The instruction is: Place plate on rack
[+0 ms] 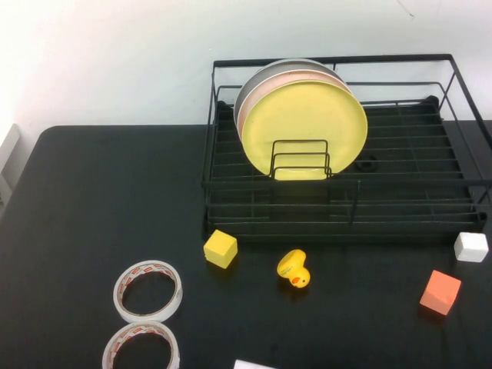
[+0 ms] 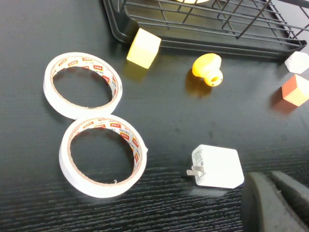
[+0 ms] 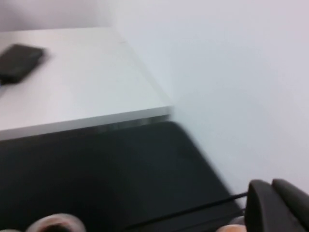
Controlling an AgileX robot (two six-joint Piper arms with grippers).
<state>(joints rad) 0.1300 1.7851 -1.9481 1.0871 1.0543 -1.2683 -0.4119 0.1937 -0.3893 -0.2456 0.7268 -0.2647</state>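
As far as the high view shows, the task is finished: the plate [image 1: 307, 127] already stands upright on edge in the rack [image 1: 400, 192], toward its left half, propped against the small wire dividers [image 1: 300, 159] at its foot. Nothing appears left but to keep the arms clear.

Largest first, the black table [image 1: 92, 200] carries everything. On it the rack occupies the 1 o'clock sector of the high view. Behind the plate, toward 11 o'clock from it, stand a pale pink plate [image 1: 261, 92] and a grey one [image 1: 247, 86], stacked close and leaning the same way.

Two tape rolls [image 1: 147, 290] [image 1: 141, 346] lie at 7 o'clock, touching or nearly so. A yellow cube [image 1: 221, 248] sits just outside the rack's front rail at 7 o'clock from the plate, with a rubber duck [image 1: 294, 269] near it. An orange cube [image 1: 440, 292] and a white cube [image 1: 470, 246] lie at 4 o'clock. A white plug adapter [image 2: 217, 166] rests near the table's front edge.

Neither arm appears in the high view. The left gripper [image 2: 277, 203] hangs low over the front of the table beside the adapter, holding nothing visible; its fingers are shut. The right gripper [image 3: 277, 205] faces the table's far edge and a wall, holding nothing visible; its fingers are likewise shut.
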